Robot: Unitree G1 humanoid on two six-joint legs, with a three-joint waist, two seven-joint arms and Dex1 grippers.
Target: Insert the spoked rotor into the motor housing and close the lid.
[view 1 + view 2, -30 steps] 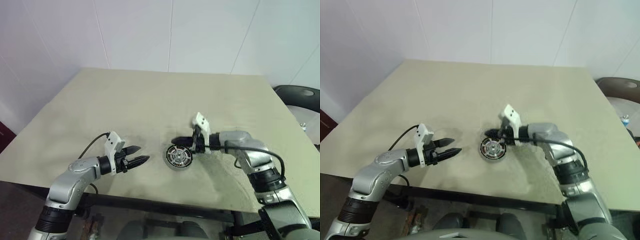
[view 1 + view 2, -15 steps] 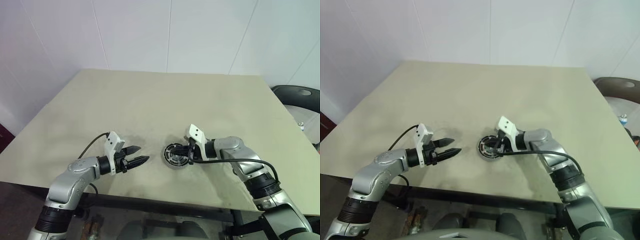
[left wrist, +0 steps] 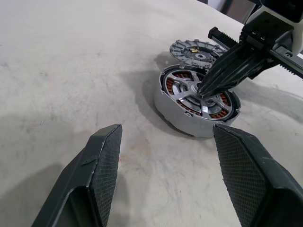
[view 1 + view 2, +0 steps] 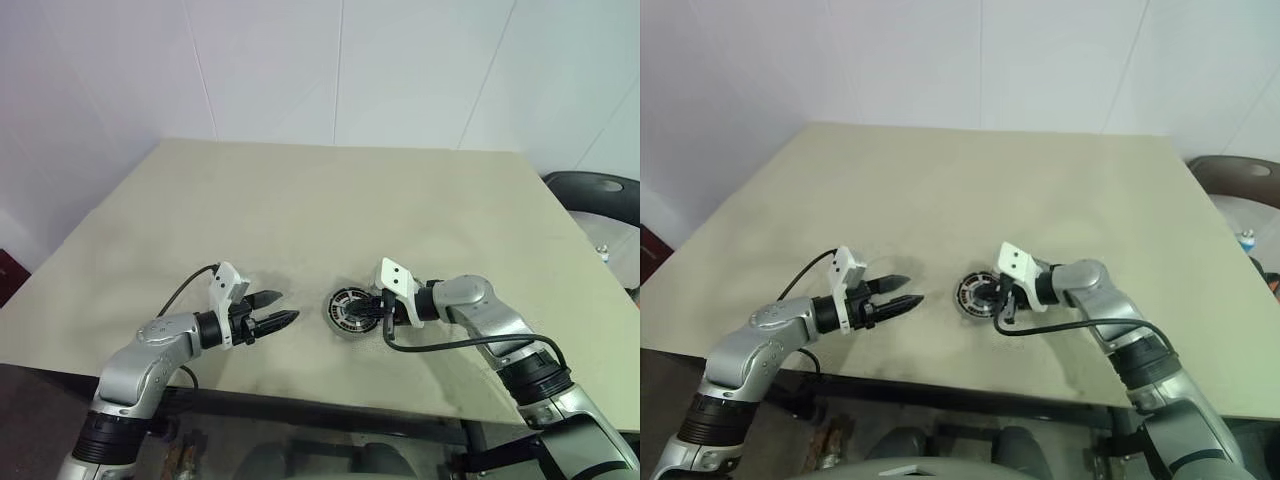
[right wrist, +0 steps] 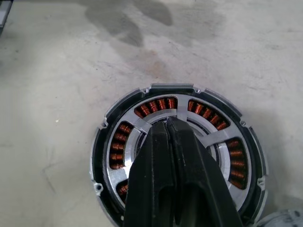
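Note:
The motor housing (image 4: pixel 343 308) stands on the table in front of me, a silver cup with copper windings (image 5: pixel 156 105). The spoked rotor (image 5: pixel 218 142) lies inside it, with a black ring and silvery spokes over the windings. My right gripper (image 5: pixel 168 121) is shut, and its tips (image 3: pixel 204 90) rest on the rotor's hub. The lid (image 3: pixel 194 48), a ribbed grey disc, lies flat on the table just beyond the housing, under the right gripper. My left gripper (image 4: pixel 287 307) hovers open to the left of the housing, pointing at it, with nothing between its fingers (image 3: pixel 106 156).
The beige table (image 4: pixel 300 200) has bare room all round the housing. Its front edge runs just below my arms. A black chair (image 4: pixel 598 195) stands off the table's right side, and white walls stand behind.
My right gripper has rolled and dropped from beside the housing's far rim onto the rotor's centre, staying shut. The left gripper has not moved.

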